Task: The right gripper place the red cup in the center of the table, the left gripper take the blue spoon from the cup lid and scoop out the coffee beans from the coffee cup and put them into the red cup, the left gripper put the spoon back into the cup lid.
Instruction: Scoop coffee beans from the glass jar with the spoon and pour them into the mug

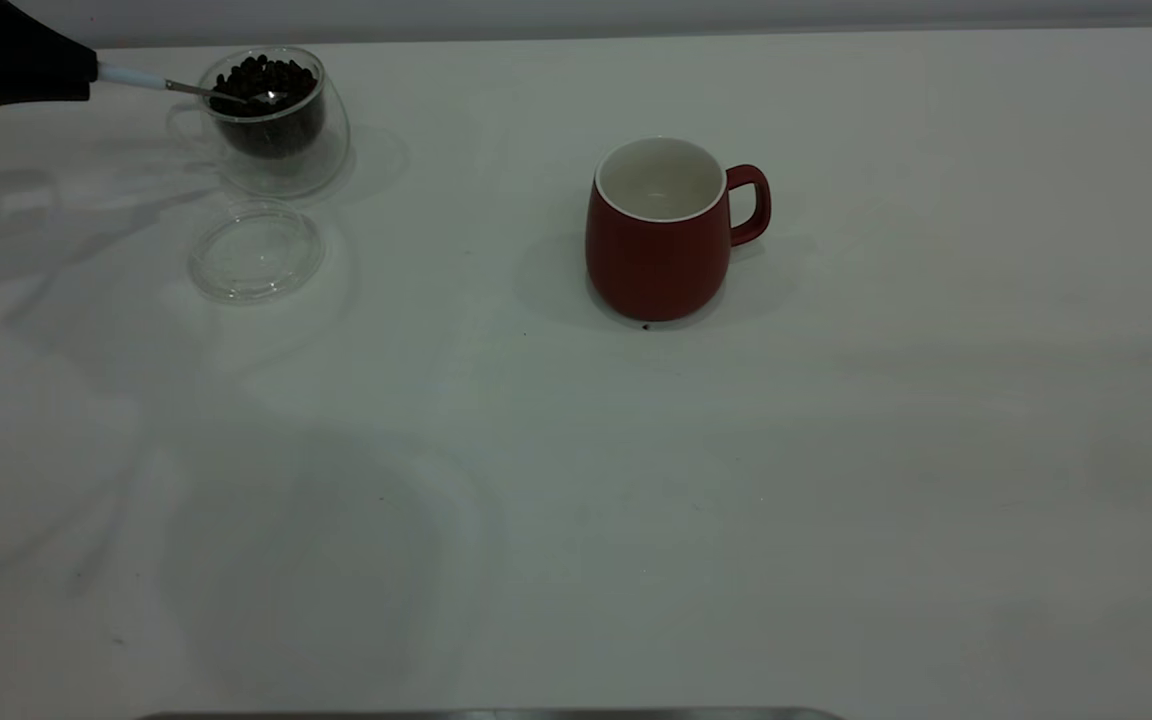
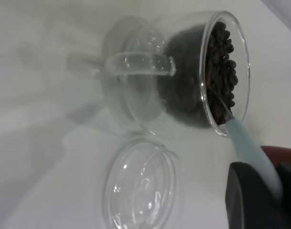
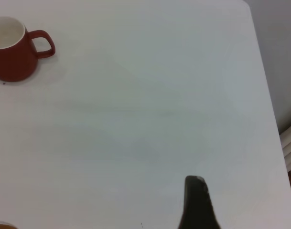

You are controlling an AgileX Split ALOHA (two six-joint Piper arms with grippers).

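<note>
Judging from the layout, the rounded dark-red ceramic mug (image 1: 659,245) is already centred, while the pale-blue-handled metal spoon (image 1: 168,84), clamped in the black left gripper (image 1: 86,72), is dipped just ahead into the bean-filled clear glass cup (image 1: 271,120); transfer and return to the empty clear glass lid (image 1: 256,252) beside it remain.

Lab-type robot test bench: large plain white table (image 1: 836,480) against a bare pale wall (image 1: 576,15), black robot gripper (image 1: 11,65) at one corner, only a few props set out.
</note>
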